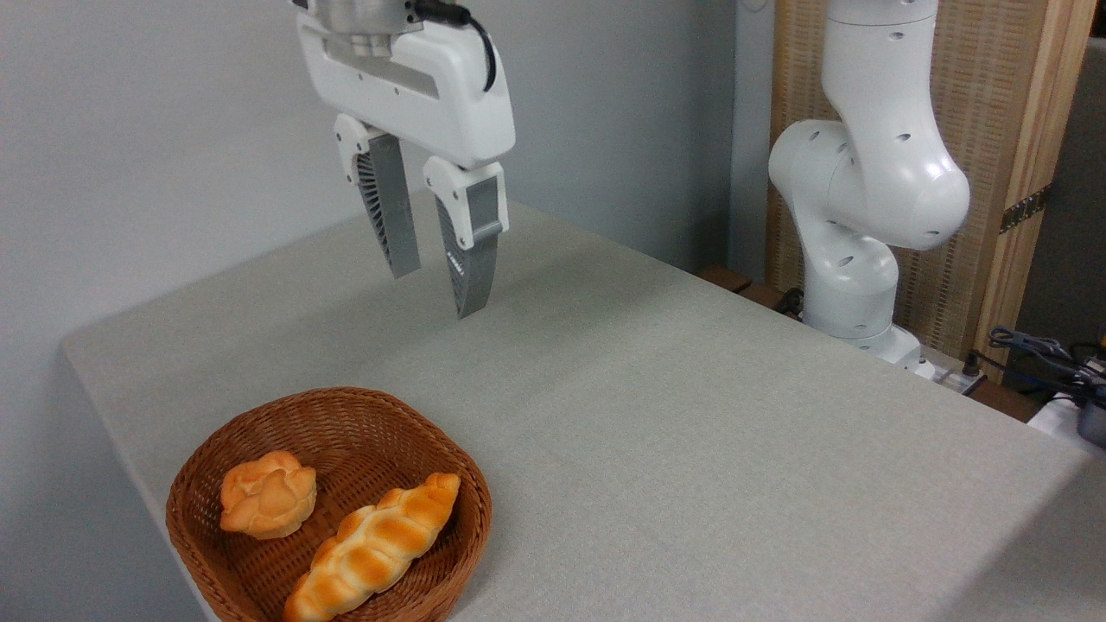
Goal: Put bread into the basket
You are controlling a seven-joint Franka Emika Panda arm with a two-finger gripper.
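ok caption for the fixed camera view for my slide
Braided bread lies in the basket beside a bun; open gripper hangs above the table.

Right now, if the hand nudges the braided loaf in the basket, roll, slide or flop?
The braided loaf probably holds its shape: it spans the basket without sagging. Its glossy crust may slip between the fingers. Rolling looks unlikely, since it rests inside the basket.

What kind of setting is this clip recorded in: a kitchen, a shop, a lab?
Most likely a robotics lab: a plain grey-covered table against a bare wall, the robot arm's base mounted beside it, loose cables at right, and only a basket of bread as props.
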